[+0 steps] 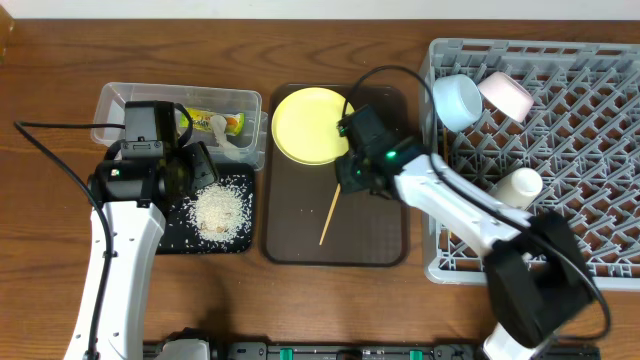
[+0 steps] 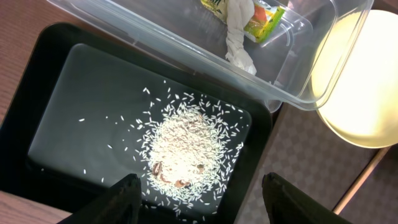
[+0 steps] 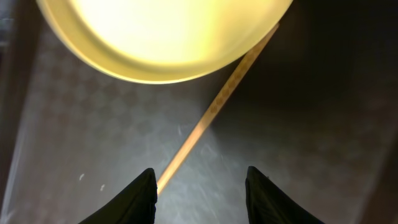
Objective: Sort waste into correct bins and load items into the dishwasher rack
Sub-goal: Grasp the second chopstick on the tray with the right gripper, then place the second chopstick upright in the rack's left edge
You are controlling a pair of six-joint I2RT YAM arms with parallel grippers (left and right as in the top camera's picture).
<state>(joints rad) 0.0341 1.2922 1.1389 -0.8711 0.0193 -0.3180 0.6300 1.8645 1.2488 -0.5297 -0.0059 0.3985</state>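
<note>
1. The right gripper (image 3: 200, 177) is hanging nearest its own wrist camera, low over the brown serving tray (image 1: 290, 235). Its two dark fingers are standing apart with nothing between them
2. A wooden chopstick (image 3: 211, 115) is lying flat on that tray and running diagonally. Its near end is hidden behind the finger on the picture's left. Its other end is reaching the rim of the yellow plate (image 3: 161, 37), and I cannot tell whether the two are touching
3. In the overhead view the plate is sitting at the top end of the serving tray, partly hidden by the right arm
4. The left gripper (image 2: 200, 186) is hovering over the shallow black tray (image 2: 68, 112), its fingers partly open and holding nothing
5. The rice (image 2: 183, 149) is lying heaped in the black tray, with stray grains scattering around it and a few brownish bits showing in the pile
6. The clear tub (image 2: 186, 50) is resting just beyond the black tray, with their edges meeting. The green-and-yellow wrapper (image 2: 261, 15) is lying inside it beside a crumpled white scrap (image 2: 239, 34)
7. The grey rack (image 1: 600, 150) is standing to the right of the serving tray. The light blue bowl (image 1: 458, 100) and the pink bowl (image 1: 505, 92) are leaning side by side in its upper left corner, and a small pale cup (image 1: 517, 187) is lying lower down its left side
</note>
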